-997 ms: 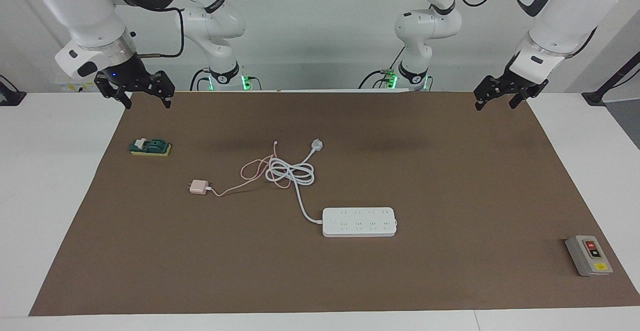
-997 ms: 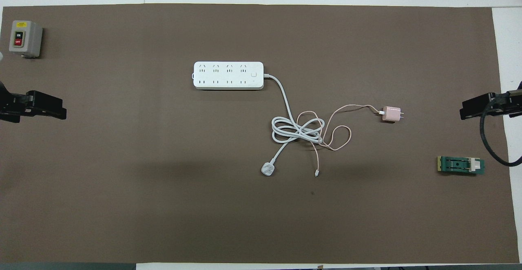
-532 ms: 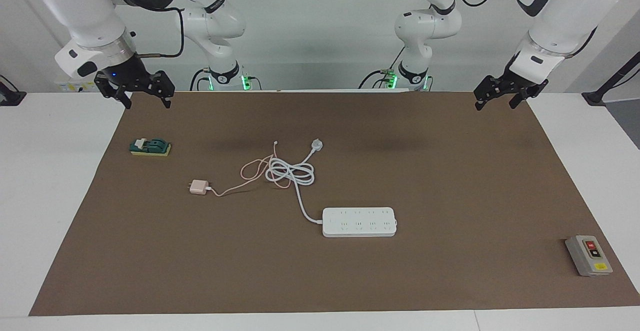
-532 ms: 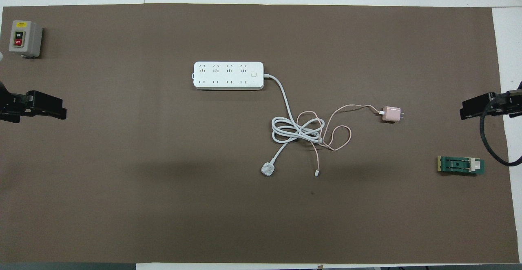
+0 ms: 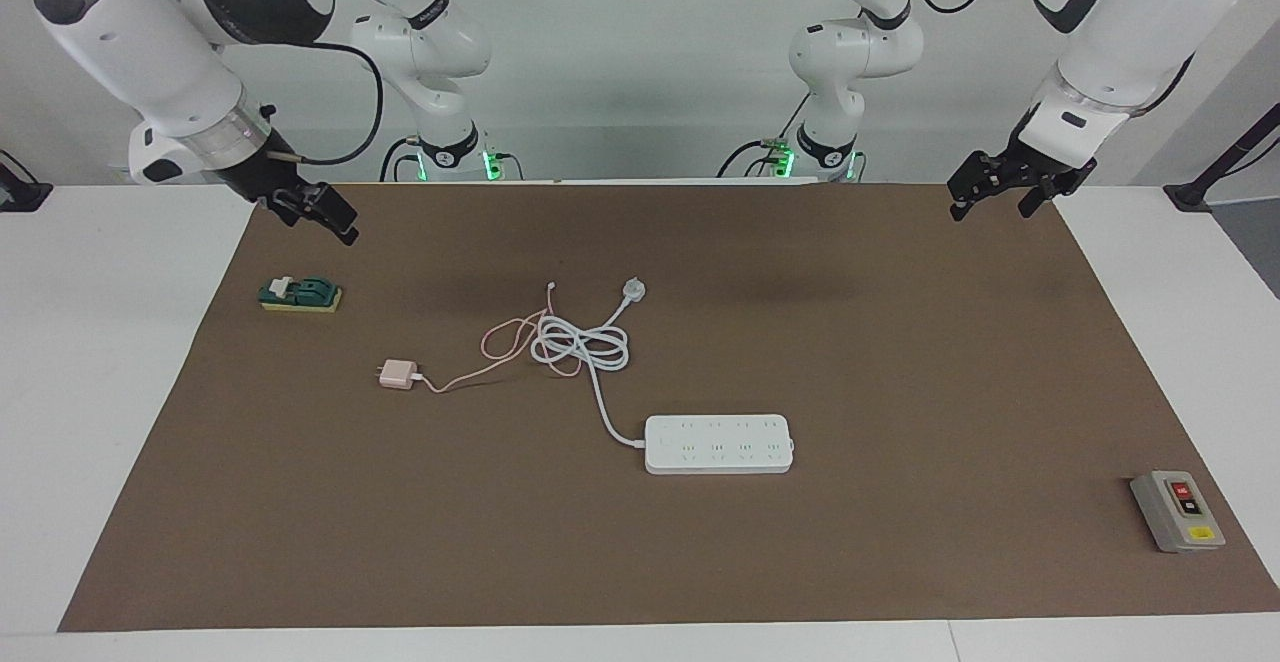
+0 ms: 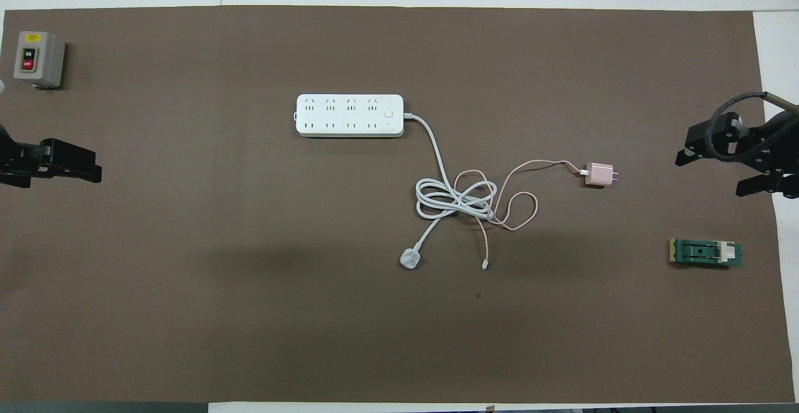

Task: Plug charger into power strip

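The white table [image 5: 100, 392] is carrying a brown mat [image 5: 900, 342] almost edge to edge, and both arms are hanging high at the robots' edge. The left tool [image 5: 990, 210] is waiting over the mat's short edge at the left arm's end, fingers spread and holding nothing. The right tool [image 6: 711, 174] is hovering over the mat's short edge at the right arm's end, also parted and empty. The power strip [image 5: 719, 444] is lying flat mid-table, sockets facing up, its long axis running along the table's length. A grey switch box [image 5: 1177, 511] is sitting toward the corner at the left arm's end, away from the robots. The strip's thick white cord [image 5: 580, 347] is coiling nearer the robots and tangling with the pink cable [image 5: 480, 367]. A green block [image 5: 300, 294] is resting near the right arm's edge. And the charger [image 5: 397, 374] is lying on its side, well apart from the strip and nearer the robots than it, with its prongs pointing at the right arm's end and its cable trailing toward the coil. It is sitting inward from the right tool, toward the table's middle, so the right arm looks clearly closer for the pick.
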